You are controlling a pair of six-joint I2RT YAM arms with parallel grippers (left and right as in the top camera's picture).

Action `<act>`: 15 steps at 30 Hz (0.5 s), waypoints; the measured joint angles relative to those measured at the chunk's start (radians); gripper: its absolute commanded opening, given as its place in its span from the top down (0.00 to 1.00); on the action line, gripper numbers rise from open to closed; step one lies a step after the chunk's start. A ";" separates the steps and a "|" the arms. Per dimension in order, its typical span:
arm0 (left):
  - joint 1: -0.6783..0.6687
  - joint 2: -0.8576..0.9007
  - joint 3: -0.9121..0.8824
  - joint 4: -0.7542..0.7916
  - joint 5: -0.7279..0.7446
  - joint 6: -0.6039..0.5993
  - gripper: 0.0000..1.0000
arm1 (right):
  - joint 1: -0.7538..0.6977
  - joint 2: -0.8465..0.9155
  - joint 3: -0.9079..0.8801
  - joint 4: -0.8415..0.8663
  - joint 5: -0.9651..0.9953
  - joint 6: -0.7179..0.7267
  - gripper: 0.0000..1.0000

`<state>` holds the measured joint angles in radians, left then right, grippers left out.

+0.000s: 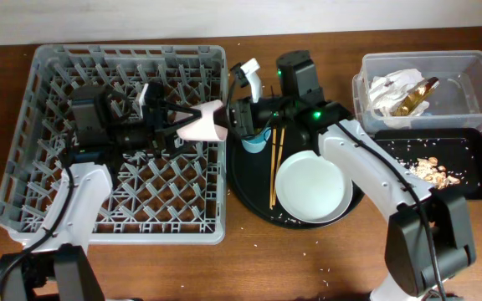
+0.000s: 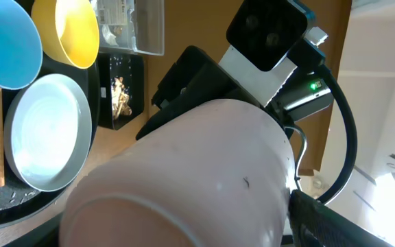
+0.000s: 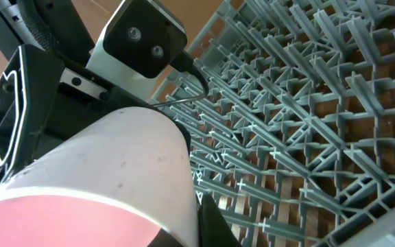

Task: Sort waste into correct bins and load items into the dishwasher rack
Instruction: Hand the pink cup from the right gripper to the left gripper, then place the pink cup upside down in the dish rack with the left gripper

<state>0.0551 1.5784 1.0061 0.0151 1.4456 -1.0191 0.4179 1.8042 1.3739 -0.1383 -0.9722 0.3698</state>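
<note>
Now your cup [image 1: 204, 125] lies sideways over the rack's [image 1: 124, 52] right edge, mouth away from the tines. Left gripper [image 1: 189, 125] is closing around it; right gripper holds its rim.

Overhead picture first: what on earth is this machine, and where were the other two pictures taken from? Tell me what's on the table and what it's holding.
These are two robot arms at a wooden table, each ending in two-finger jaws. The overhead picture looks straight down. The other two come from a camera on each wrist, so both show the pink cup up close. The left arm reaches over a grey dishwasher rack, its jaws still open around that pink cup. The right arm meets the cup's other end; its jaws grip the rim. Also on the table: a round black tray with a white bowl and chopsticks, a clear bin holding wrappers, and a rectangular black tray of crumbs.
</note>
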 measured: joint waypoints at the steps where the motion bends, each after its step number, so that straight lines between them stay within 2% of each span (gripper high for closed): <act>1: 0.000 0.000 0.000 -0.001 0.000 0.000 0.17 | 0.005 0.005 0.000 0.007 0.003 0.001 0.89; 4: -0.011 0.000 0.000 -0.003 0.005 0.000 0.18 | 0.036 0.031 0.000 0.017 0.010 0.011 0.87; 6: -0.014 0.001 0.000 -0.005 0.006 0.000 0.19 | 0.046 0.034 0.000 0.020 0.011 0.016 0.78; 7: -0.015 0.001 0.000 -0.004 0.007 0.000 0.26 | 0.046 0.034 0.000 0.019 0.014 0.018 0.68; 11: -0.016 0.001 0.000 -0.002 0.014 0.010 0.46 | 0.046 0.037 0.000 0.019 0.018 0.018 0.52; 13: -0.015 0.001 0.000 -0.002 0.021 0.018 0.49 | 0.046 0.041 0.000 0.019 0.019 0.020 0.49; 15: -0.015 0.001 0.000 0.000 0.025 0.025 0.50 | 0.046 0.042 0.000 0.019 0.020 0.020 0.42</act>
<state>0.0402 1.5795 1.0065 0.0154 1.4704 -0.9939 0.4637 1.8465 1.3743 -0.1196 -0.9524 0.3901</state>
